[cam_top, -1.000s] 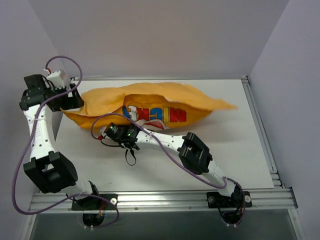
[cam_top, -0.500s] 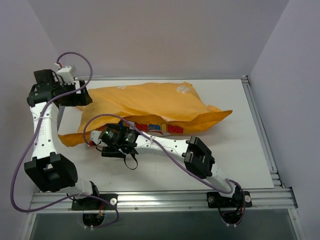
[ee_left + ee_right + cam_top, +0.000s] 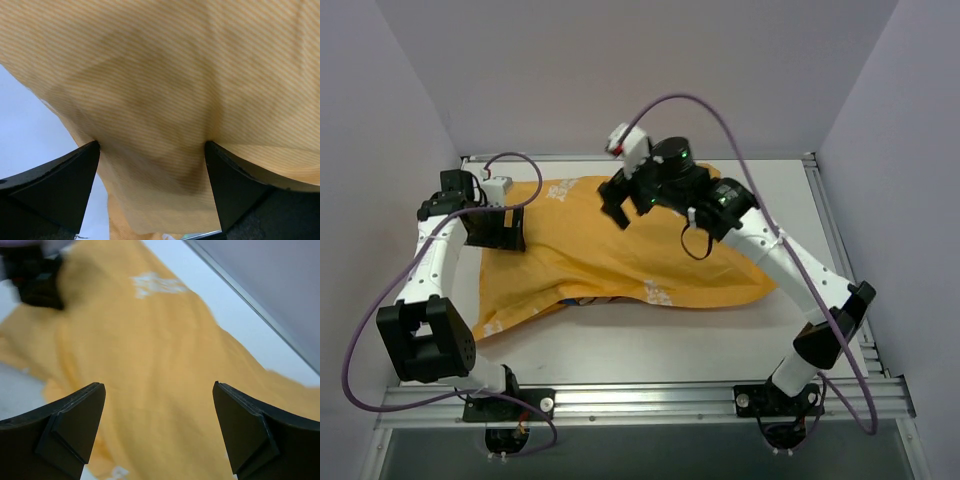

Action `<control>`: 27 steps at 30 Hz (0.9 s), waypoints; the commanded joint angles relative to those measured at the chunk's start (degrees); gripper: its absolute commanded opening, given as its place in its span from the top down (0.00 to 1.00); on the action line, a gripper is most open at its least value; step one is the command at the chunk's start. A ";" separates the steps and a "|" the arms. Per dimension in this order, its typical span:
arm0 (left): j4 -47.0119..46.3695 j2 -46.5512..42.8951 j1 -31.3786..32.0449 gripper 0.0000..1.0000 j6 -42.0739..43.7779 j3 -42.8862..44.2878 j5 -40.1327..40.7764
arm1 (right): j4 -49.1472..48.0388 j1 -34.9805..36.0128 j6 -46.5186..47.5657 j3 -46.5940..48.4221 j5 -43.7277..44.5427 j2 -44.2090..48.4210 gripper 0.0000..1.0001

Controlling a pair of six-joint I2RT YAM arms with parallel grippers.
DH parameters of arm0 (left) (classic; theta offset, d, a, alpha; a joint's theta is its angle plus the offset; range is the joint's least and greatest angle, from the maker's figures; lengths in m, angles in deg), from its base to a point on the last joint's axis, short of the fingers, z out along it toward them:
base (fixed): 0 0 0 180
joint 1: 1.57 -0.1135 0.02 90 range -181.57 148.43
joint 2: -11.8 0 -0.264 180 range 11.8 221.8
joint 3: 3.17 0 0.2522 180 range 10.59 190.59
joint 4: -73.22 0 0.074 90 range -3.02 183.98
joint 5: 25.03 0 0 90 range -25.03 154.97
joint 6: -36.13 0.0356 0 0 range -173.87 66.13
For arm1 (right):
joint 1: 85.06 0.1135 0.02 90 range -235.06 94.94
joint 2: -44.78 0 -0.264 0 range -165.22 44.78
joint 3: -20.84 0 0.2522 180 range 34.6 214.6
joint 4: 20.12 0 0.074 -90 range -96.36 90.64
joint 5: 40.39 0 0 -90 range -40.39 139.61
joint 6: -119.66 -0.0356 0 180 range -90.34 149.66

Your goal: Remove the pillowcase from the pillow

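Release is the news here: your right pincer (image 3: 618,205), a second ago shut and low at the near edge of the big orange-yellow printed fabric pillowcase (image 3: 620,262), now stands wide open with nothing between its fingers. It has swung up and hangs above the far half of that pillowcase. Its own camera shows orange cloth well below.

With the grip gone, the pillowcase has changed shape. Earlier it was folded up with the coloured "MICKEY" letters on show. Now it lies spread on the white desk (image 3: 650,345) with its plainer side up and patches of white lettering (image 3: 560,188) visible. Only a sliver of coloured print peeks out at its near edge.

Your left pincer (image 3: 503,230) has come in from beyond the pillowcase's far-left corner to its left edge. Its fingers are spread wide with cloth bulging between them, but they are not clamped on it.

As for what the pillowcase holds, you cannot see the white pillow in any view. The cover looks full rather than flat, so the pillow is probably still inside, and the removal not yet done. You cannot make out the pillowcase's mouth either, so find the opening before you take a new grip.
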 commanded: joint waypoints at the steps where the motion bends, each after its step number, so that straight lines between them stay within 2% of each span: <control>1: -1.34 -0.96 -0.27 0.05 2.02 -0.33 3.81 | 0.10 -11.39 -9.70 -6.79 1.10 -0.92 0.07; 2: -1.43 -1.48 -0.53 0.05 1.93 -0.25 3.73 | 0.62 -15.24 -10.32 -7.14 2.68 -1.36 0.07; 4: -1.17 -2.27 -1.85 0.05 1.93 0.10 2.51 | 3.60 -18.34 -14.80 -7.94 7.94 -3.21 0.07; 6: -0.82 -3.24 -4.04 0.05 2.02 1.07 -0.39 | 4.66 -22.21 -16.91 -10.90 8.23 -4.18 0.08; 10: -0.38 -2.55 -8.78 0.05 1.93 3.44 -2.24 | 0.45 -28.10 -19.28 -20.56 6.65 -2.78 0.10; 11: 0.32 -1.58 -9.76 0.05 1.76 4.49 -2.68 | 0.19 -29.16 -19.47 -21.99 5.43 -2.51 0.18; 13: 0.94 -0.70 -12.12 0.04 1.67 5.29 -3.38 | 0.10 -31.09 -19.73 -25.49 4.20 -1.98 0.27; 15: 1.12 0.35 -12.75 0.04 1.84 5.21 -3.39 | 0.01 -31.36 -19.64 -27.88 1.39 -0.23 0.41; 17: 1.03 0.97 -12.75 0.04 2.19 4.77 -3.04 | -0.87 -30.58 -21.21 -32.08 -2.38 1.26 0.56; 19: 1.12 1.32 -12.67 0.04 2.37 4.33 -4.17 | -2.27 -27.26 -22.54 -34.82 -9.06 3.37 0.63; 24: 0.94 2.47 -12.49 0.04 1.58 5.73 -4.97 | 0.09 -13.46 -25.43 -40.53 -8.56 6.10 0.62; 27: 1.64 3.96 -12.32 0.04 1.75 7.92 -4.79 | -0.16 -7.12 -29.20 -43.00 -8.03 7.51 0.56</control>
